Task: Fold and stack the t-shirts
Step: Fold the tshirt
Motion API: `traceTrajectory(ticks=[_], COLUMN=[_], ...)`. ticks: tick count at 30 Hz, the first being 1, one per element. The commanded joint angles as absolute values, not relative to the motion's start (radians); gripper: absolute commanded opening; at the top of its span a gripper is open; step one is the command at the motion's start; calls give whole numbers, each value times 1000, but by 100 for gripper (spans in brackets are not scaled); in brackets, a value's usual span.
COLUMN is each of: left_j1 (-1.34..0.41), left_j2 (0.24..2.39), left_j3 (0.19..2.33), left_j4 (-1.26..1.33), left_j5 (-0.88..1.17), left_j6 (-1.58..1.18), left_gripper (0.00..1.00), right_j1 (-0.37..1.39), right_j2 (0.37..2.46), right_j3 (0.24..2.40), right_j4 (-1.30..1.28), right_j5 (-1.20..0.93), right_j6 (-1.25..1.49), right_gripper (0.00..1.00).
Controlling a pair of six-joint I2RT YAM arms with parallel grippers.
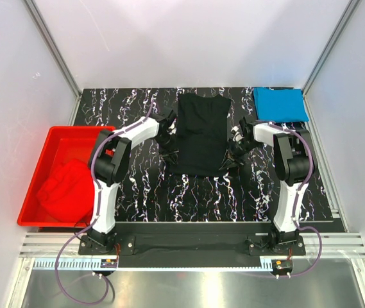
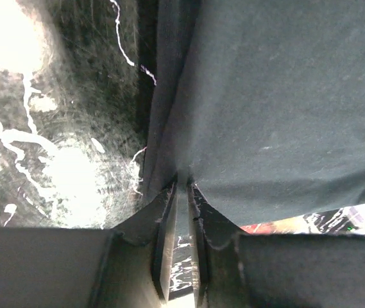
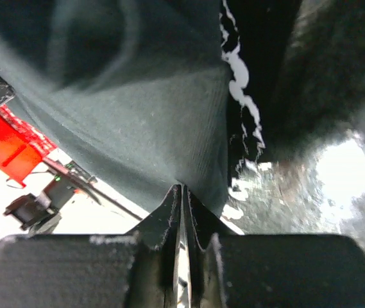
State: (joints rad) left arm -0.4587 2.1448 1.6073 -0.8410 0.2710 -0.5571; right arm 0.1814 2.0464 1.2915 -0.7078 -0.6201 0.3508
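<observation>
Where the left end effector meets the cloth, its fingers stand nearly together, with only a thin slit between them. The left edge of the black t-shirt is pinched at their tips. The right end effector is closed in the same narrow way on the shirt's right edge, and the dark fabric fans out from its tips across the wrist view.

From above, the two end effectors sit on opposite sides of the black t-shirt's near half, the left one at its left border and the right one at its right border. The shirt lies lengthwise in the middle of the marbled black table, between the two arms, with its far end spread flat near the back edge.

Further out, a blue t-shirt lies folded at the table's far right corner, well apart from the black one. Off the left side, a red t-shirt sits bunched inside the red tub.
</observation>
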Motion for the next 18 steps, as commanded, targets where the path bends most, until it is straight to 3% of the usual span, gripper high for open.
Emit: traceTrajectory(ticks=[1,6,11,18], left_j1=[-463,-474,-474,-442], left_j2=[2073,1980,2012,2086], left_j3=[1601,1554,1473,1390], left_j4=[-913,-898,-805,-773], left_j5=[149,239,377,311], left_j6=[-508,-549,-623,-618], left_gripper=[21,30,30,29], right_j1=[190,258,259,215], right_j2=[1945,1910,1917,1934], right_j3=[1341,1365,1267,1114], right_j4=[-765,-793,-686,-621], right_j5=[-525,-595,-655,-620], right_j6=[304,328,390,354], right_gripper=[10,11,11,9])
